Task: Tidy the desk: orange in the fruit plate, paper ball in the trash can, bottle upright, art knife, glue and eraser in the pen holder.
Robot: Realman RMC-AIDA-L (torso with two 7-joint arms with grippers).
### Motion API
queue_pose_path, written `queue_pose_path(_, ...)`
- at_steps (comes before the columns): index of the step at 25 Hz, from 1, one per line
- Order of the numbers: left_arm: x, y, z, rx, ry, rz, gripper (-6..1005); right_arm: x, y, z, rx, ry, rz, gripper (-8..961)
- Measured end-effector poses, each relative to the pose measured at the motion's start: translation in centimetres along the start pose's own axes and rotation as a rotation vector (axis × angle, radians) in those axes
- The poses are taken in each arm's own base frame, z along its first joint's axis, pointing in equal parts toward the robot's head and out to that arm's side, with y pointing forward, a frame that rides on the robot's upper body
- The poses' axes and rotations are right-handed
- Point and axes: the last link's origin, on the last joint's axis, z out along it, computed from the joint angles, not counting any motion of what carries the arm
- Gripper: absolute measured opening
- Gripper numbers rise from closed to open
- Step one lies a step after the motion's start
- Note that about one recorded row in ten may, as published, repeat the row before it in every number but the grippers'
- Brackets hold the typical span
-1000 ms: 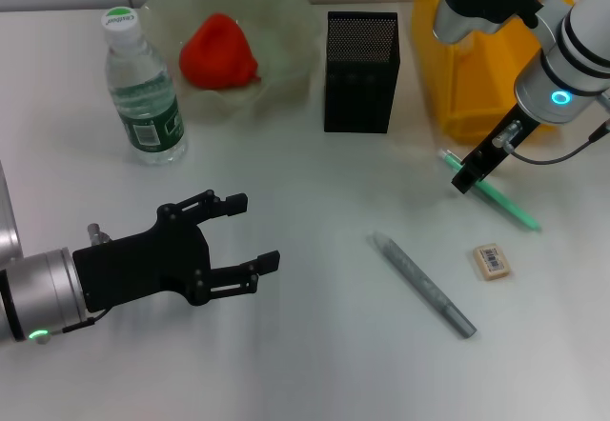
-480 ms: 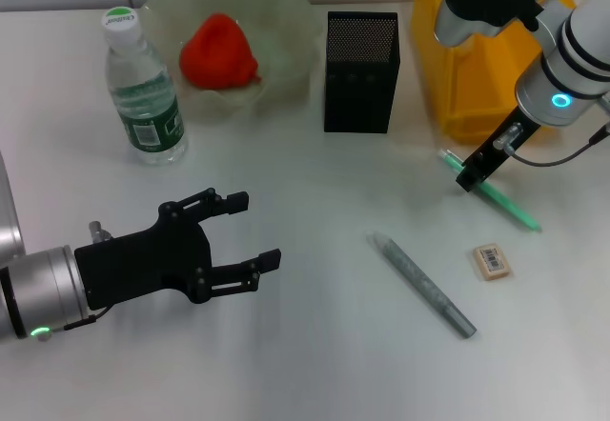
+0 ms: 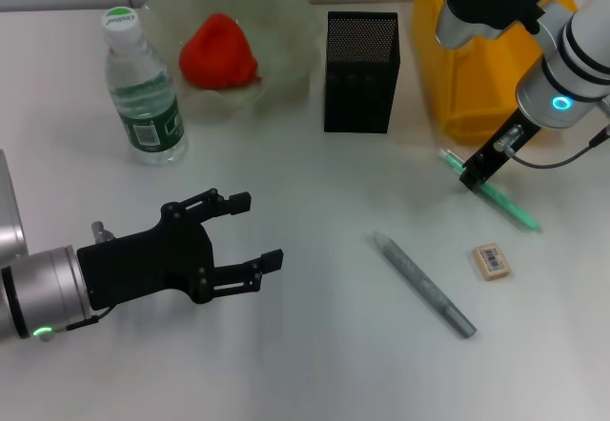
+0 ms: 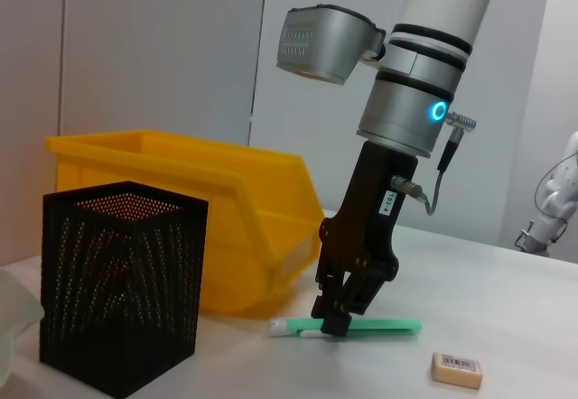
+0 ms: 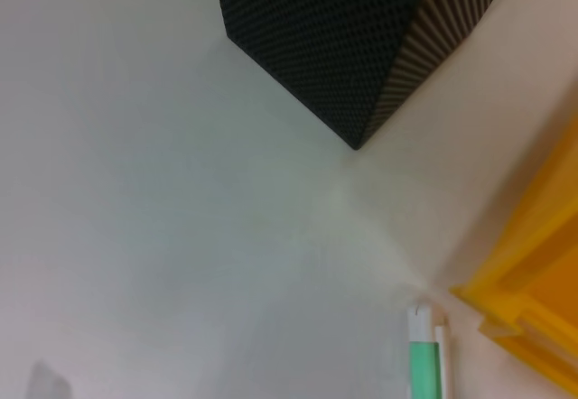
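Observation:
In the head view the green art knife lies on the table by the yellow trash can. My right gripper is down over the knife; it also shows in the left wrist view, tips at the knife. The grey glue stick and the eraser lie on the table. The bottle stands upright. A red-orange fruit sits in the clear fruit plate. The black mesh pen holder stands at the back. My left gripper is open and empty. No paper ball is in view.
The right wrist view shows the pen holder's corner, the knife's tip and the bin's edge. The left wrist view shows the pen holder, the bin and the eraser.
My right gripper has closed further over the art knife. My left gripper has stayed still. The objects have not moved.

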Motion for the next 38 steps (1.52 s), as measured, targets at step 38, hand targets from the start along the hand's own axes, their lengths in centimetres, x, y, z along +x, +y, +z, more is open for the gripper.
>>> queue_pose_path(38, 0.2, -0.1, 0.2, -0.001, 0.004, 0.001, 860, -1.0, 1.5, -1.3, -0.127, -0.092, -0.069, 171)
